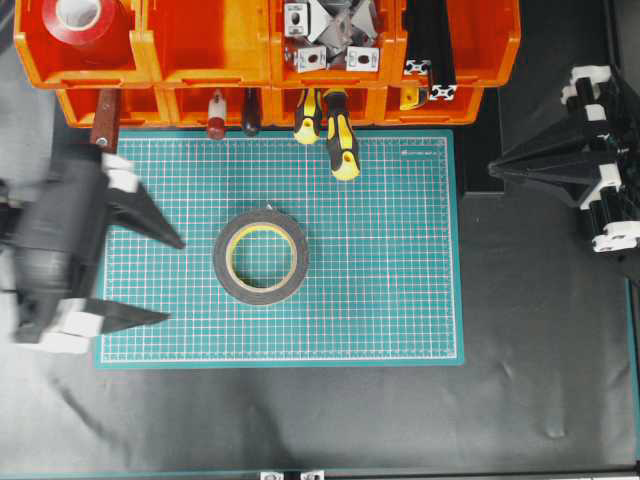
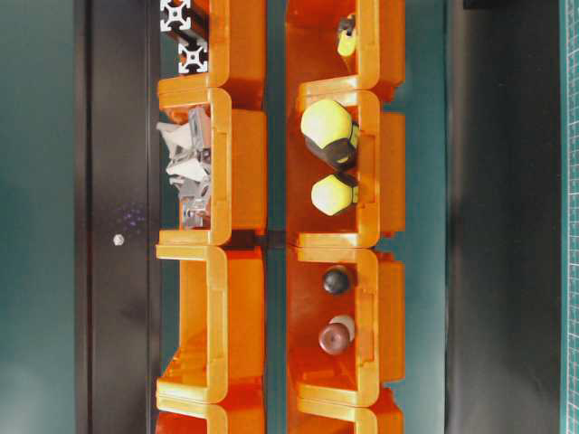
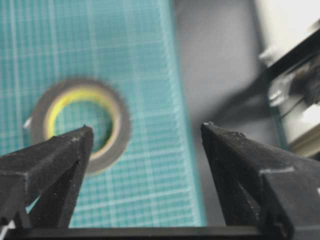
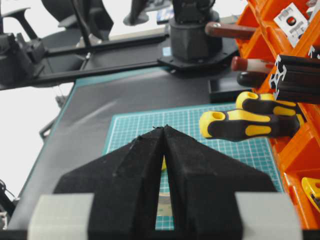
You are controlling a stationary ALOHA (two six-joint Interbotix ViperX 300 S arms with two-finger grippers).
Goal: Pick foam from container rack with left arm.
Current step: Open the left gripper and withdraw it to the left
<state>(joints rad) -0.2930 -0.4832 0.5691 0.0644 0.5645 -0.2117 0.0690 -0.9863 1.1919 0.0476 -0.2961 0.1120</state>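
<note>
One foam (image 1: pixel 261 256) roll lies flat near the middle of the green mat (image 1: pixel 400 300), ring face up, yellow core showing, touching nothing else and well clear of the rack (image 1: pixel 200 60) along the mat's far edge. So the foam is already out of the bins. The left gripper (image 1: pixel 173 281) sits at the mat's left edge with its jaws spread wide and nothing between them; the wrist view shows both black fingers (image 3: pixel 55 160) apart, the roll beyond them and off toward the left finger. The right gripper (image 1: pixel 497 168) rests off the mat on the right, fingers pressed together and empty. In the rack's bins are a red tape (image 1: pixel 85 20), metal brackets (image 1: pixel 330 35), black extrusions (image 1: pixel 430 50) and yellow-handled tools (image 1: pixel 340 135) whose handles jut over the mat. As for risks: the left arm looks blurred, so it is probably moving, and a sweep back across the mat could clip the roll and slide it. If it is to be gripped again, a flat roll offers little height, so the fingertips may scrape the mat or skid off the rim. No brand or label can be read; faint print at the mat's upper right corner is too small to make out.
</note>
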